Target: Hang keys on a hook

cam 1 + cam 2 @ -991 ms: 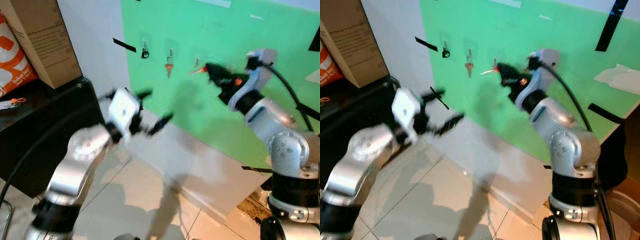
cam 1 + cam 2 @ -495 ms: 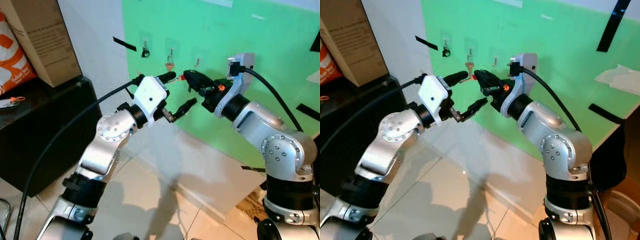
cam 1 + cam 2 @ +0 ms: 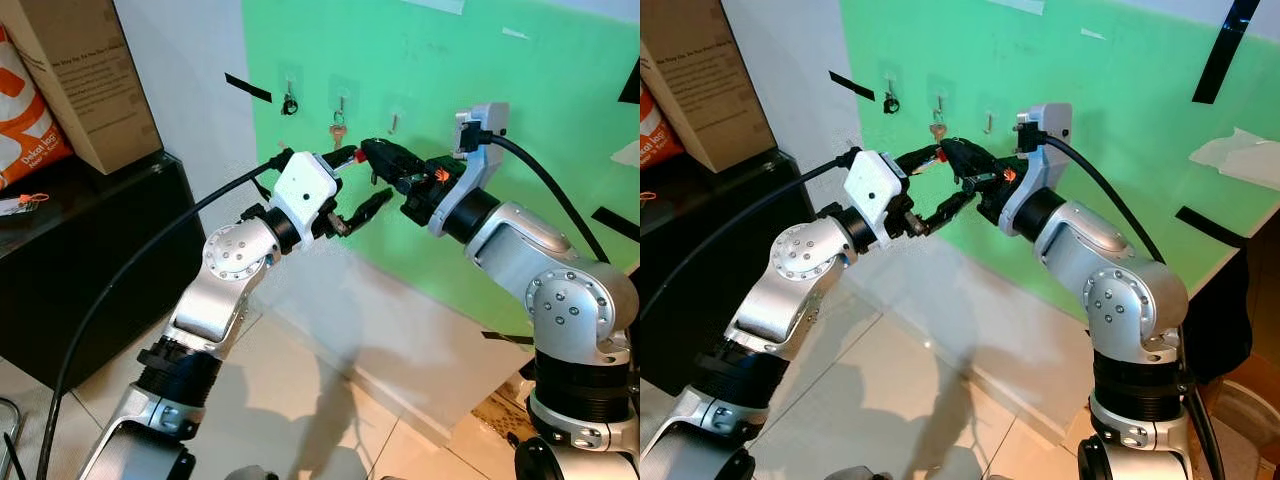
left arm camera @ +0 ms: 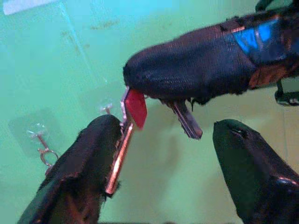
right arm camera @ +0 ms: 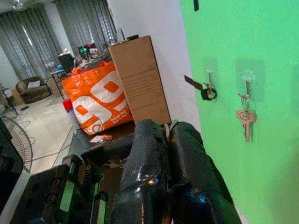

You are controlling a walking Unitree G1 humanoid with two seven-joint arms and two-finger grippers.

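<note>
Pinching the red-tagged key [image 4: 184, 119], right gripper [image 3: 372, 152] fingers are clamped together on it. Left gripper [image 4: 163, 154] fingers are spreading wide either side of the key, one touching its blade.

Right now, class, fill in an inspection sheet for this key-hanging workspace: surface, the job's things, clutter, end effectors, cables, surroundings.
Surface: green wall panel carrying three clear stick-on hooks.
Job's things: key with red tag pinched by the right end effector; empty hook; a key hangs on the middle hook; a dark ring on the far-left hook.
Clutter: black tape strips on the wall.
End effectors: right end effector shut on the red-tagged key; left end effector open, one finger touching the key's blade.
Cables: black cable along the right arm; another along the left.
Surroundings: cardboard box and orange bag on a black cabinet; tiled floor.
</note>
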